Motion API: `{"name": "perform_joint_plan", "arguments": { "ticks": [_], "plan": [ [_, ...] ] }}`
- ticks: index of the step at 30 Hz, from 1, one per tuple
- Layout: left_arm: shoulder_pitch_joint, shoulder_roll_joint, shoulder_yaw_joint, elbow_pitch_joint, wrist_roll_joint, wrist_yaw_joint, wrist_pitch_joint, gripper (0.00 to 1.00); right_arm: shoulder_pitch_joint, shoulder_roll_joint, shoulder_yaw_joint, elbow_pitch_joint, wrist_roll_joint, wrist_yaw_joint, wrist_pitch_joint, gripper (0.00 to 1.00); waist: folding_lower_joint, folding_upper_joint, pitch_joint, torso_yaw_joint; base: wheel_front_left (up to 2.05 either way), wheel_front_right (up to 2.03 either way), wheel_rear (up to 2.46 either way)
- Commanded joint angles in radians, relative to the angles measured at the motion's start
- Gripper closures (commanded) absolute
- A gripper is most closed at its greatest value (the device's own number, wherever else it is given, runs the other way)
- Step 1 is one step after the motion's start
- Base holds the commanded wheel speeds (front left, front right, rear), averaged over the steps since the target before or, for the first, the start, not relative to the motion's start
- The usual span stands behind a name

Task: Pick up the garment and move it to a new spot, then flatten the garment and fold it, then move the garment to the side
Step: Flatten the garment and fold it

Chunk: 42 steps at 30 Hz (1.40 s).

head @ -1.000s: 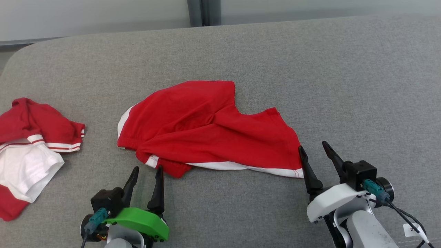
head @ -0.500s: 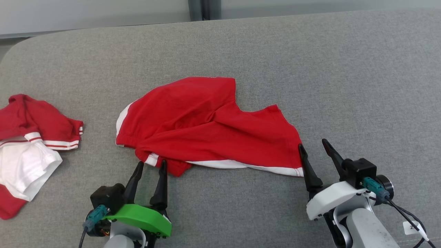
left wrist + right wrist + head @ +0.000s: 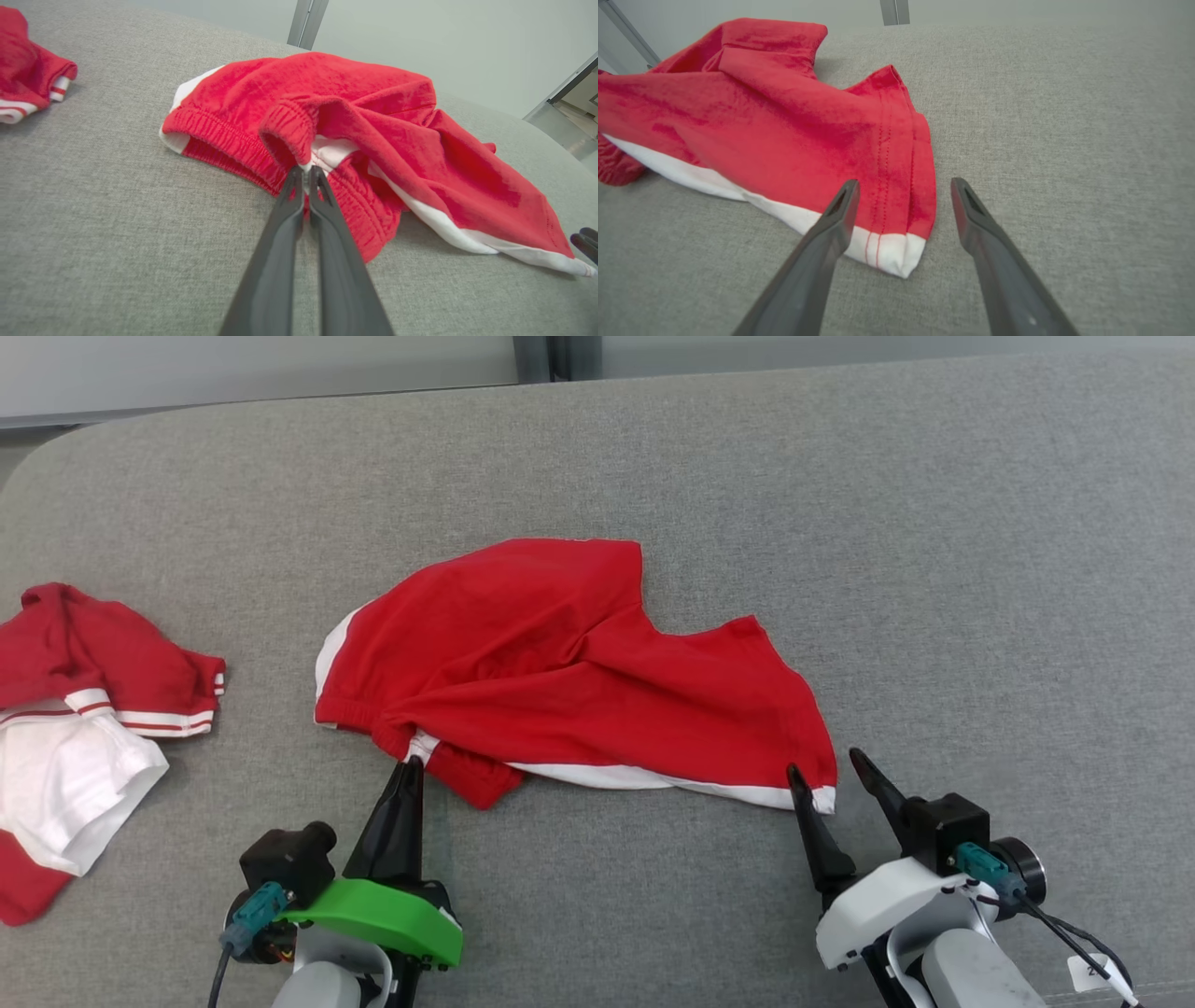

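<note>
A wide grey woven-fabric surface (image 3: 840, 523) carries the crumpled red cloth garment with white trim (image 3: 560, 663) at its middle in the head view. A second red-and-white crumpled garment (image 3: 84, 709) lies well apart from it at nine o'clock. At the first garment's seven o'clock edge the green-shelled left gripper (image 3: 409, 767) has its two dark fingers pinched together on the gathered waistband fold, while at five o'clock the white-shelled right gripper (image 3: 823, 765) stands with its fingers spread, straddling the white-hemmed corner.
</note>
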Motion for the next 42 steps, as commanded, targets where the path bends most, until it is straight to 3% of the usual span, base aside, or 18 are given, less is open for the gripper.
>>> {"name": "perform_joint_plan", "arguments": {
  "ticks": [1, 12, 13, 14, 15, 17, 22, 28, 33, 42],
  "plan": [
    [0.006, 0.004, 0.005, -0.002, 0.005, -0.003, 0.001, 1.00, 0.010, -0.002, 0.005, 0.007, -0.008, 0.000, -0.003, 0.00, 0.0000, -0.0001, 0.001, 0.002, 0.00, 0.00, 0.00],
    [0.011, 0.004, 0.001, -0.004, 0.025, -0.003, 0.001, 1.00, 0.005, -0.002, 0.037, 0.083, -0.009, 0.000, -0.002, 0.00, 0.0000, -0.0001, 0.000, 0.018, 0.00, 0.00, 0.00],
    [0.012, 0.004, 0.003, -0.005, 0.024, -0.003, 0.001, 1.00, 0.009, -0.002, 0.037, 0.087, -0.008, 0.000, -0.001, 0.05, 0.0000, -0.0001, -0.001, 0.019, 0.00, 0.00, 0.00],
    [0.014, 0.004, 0.004, -0.006, 0.024, -0.003, 0.001, 1.00, 0.012, -0.002, 0.037, 0.090, -0.008, 0.000, -0.001, 0.27, 0.0000, -0.0001, -0.003, 0.020, 0.00, 0.00, 0.00],
    [0.016, 0.004, 0.006, -0.006, 0.027, -0.003, 0.001, 1.00, 0.016, -0.002, 0.038, 0.093, -0.008, 0.000, -0.001, 0.56, 0.0000, -0.0001, -0.004, 0.020, 0.00, 0.00, 0.00],
    [0.016, 0.004, 0.010, -0.008, 0.030, -0.003, 0.001, 1.00, 0.018, -0.002, 0.037, 0.095, -0.008, 0.000, -0.001, 1.00, 0.0000, -0.0001, -0.006, 0.021, 0.00, 0.00, 0.00],
    [0.024, 0.004, 0.007, -0.025, 0.068, -0.003, 0.001, 1.00, 0.011, -0.003, 0.032, 0.060, 0.015, 0.000, -0.002, 1.00, 0.0000, -0.0001, -0.026, 0.021, 0.00, 0.00, 0.00],
    [0.034, 0.004, 0.026, -0.071, 0.109, -0.003, 0.001, 1.00, -0.009, -0.002, -0.005, -0.065, 0.082, 0.000, -0.003, 1.00, 0.0000, -0.0001, -0.069, 0.022, 0.00, 0.00, 0.00],
    [0.016, 0.006, 0.053, -0.168, 0.168, -0.003, 0.001, 1.00, -0.051, -0.003, -0.043, -0.136, 0.131, 0.000, -0.003, 1.00, 0.0000, -0.0001, -0.115, 0.019, 0.00, 0.00, 0.00],
    [-0.119, 0.125, 0.065, -0.301, 0.212, -0.001, 0.001, 1.00, -0.203, -0.021, -0.080, -0.244, 0.186, 0.000, -0.003, 1.00, 0.0000, -0.0001, -0.177, -0.003, 0.00, 0.00, 0.00]
  ]
}}
